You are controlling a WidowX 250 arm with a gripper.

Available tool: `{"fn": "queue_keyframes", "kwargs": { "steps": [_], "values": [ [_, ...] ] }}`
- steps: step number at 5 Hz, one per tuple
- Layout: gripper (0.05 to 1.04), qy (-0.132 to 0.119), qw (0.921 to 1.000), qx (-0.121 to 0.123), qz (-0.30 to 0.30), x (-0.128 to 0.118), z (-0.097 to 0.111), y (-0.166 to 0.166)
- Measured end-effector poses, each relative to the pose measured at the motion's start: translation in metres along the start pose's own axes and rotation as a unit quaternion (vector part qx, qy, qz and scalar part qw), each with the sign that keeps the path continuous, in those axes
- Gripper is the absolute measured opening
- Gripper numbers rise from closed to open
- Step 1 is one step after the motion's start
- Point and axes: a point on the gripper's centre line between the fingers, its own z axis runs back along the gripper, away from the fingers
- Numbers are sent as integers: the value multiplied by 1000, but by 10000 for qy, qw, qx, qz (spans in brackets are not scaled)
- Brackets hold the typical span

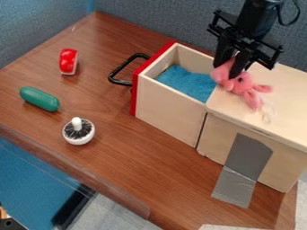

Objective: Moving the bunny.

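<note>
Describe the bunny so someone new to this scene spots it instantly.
Find the pale wooden box with its red-fronted drawer open. On the box top's edge, beside the drawer, the black gripper holds the bunny. It's the only pink thing: floppy plush, unlike the blue cloth lying in the drawer.

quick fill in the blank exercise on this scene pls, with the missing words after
The bunny at the gripper's fingers is ____ in colour.
The drawer stands ____, with blue cloth inside.
The drawer's curved handle is ____ in colour.
The tape on the box is ____ in colour.

Missing words: pink; open; black; grey
</note>
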Motion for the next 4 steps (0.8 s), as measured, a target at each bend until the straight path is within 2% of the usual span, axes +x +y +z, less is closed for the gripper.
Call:
{"fn": "queue_keyframes", "kwargs": {
  "steps": [2,3,4],
  "values": [
    [265,11,9996,263,-62,-4,5,15],
    [249,-25,9972,546,503,-10,15,44],
    [246,170,9921,599,1089,-24,7,79]
  ]
}}
